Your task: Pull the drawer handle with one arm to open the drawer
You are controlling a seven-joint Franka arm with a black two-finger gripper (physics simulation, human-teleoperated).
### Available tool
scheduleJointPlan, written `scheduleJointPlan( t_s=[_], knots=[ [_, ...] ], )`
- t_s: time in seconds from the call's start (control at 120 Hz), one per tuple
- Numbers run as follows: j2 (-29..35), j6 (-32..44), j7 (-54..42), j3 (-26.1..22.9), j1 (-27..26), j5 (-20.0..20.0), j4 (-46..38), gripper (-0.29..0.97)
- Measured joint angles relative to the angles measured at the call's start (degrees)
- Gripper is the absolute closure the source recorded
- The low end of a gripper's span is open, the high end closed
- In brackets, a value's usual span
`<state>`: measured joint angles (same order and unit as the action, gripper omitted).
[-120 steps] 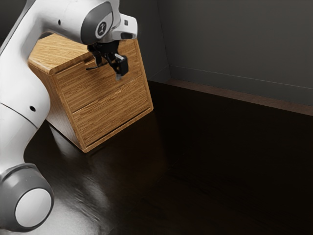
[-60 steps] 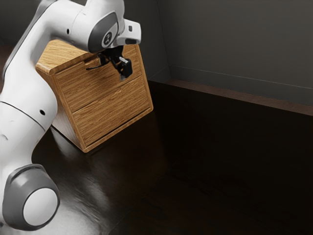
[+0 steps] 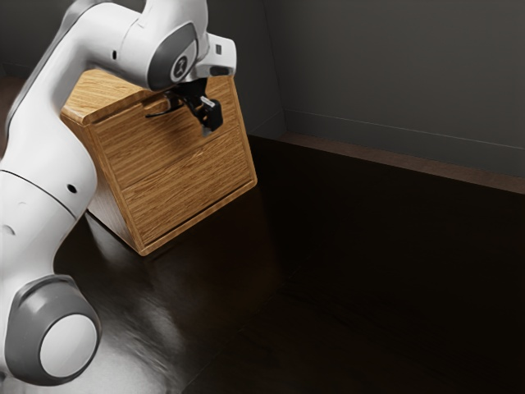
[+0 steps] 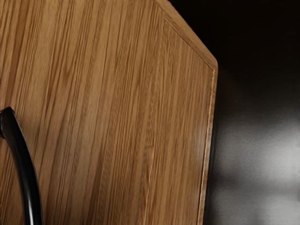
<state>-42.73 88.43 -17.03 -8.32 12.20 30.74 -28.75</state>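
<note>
**Claw (image 3: 208, 120) at the top drawer's front, handle just beside it**

Claw state first: the black hand sits so close against the wood that I cannot tell whether it is spread or pressed together, or whether it pinches anything.

Nearest the exterior camera is the white arm (image 3: 49, 172). Its large grey-capped joint is low at the exterior view's left, and it rises and bends over toward the exterior view's right. Under it lies the dark, glossy table (image 3: 344, 287), which carries pale reflections near the arm.

Farther back a wooden cabinet (image 3: 98, 86) stands on the table. Its front holds a top drawer (image 3: 164, 146) above a lower drawer (image 3: 193, 193). The claw hangs at the upper edge of the top drawer. The drawer handle (image 3: 160, 113), a thin black bar, runs out from the claw toward the exterior view's left, close against the wood. The top drawer looks level with the lower one, so probably shut, though the hand covers part of its upper edge.

In the wrist view the handle (image 4: 21, 164) is a curved black bar lying over the grained drawer front (image 4: 117, 117). Past the wood's angled edge the table (image 4: 253, 178) shows.

Behind everything rises a plain grey wall (image 3: 394, 66).
</note>
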Motion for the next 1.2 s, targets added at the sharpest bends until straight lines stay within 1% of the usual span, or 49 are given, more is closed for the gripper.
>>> scheduleJointPlan(
  t_s=[0.083,0.242,0.317,0.358,0.45,0.55,0.633,0.925,1.2],
  knots=[
    [0.1,0.0,0.0,-0.1,-0.4,-0.2,-0.1,0.01],
    [0.2,0.0,0.0,0.3,-2.1,-0.8,-0.3,0.04],
    [0.6,0.0,0.0,0.3,-2.4,-1.1,-1.2,-0.01],
    [1.5,0.0,0.1,0.3,-2.5,-1.5,-2.2,0.02],
    [3.7,0.0,0.2,0.6,-2.9,-1.9,-4.7,0.01],
    [5.1,0.0,0.4,4.1,-5.6,-3.3,-6.5,0.0],
    [5.5,0.1,0.5,5.1,-6.5,-4.1,-7.2,0.0],
    [6.5,0.3,0.9,5.5,-5.0,-4.9,-8.3,0.0],
    [6.5,0.5,1.3,5.6,-4.8,-5.5,-10.0,-0.01]
  ],
)
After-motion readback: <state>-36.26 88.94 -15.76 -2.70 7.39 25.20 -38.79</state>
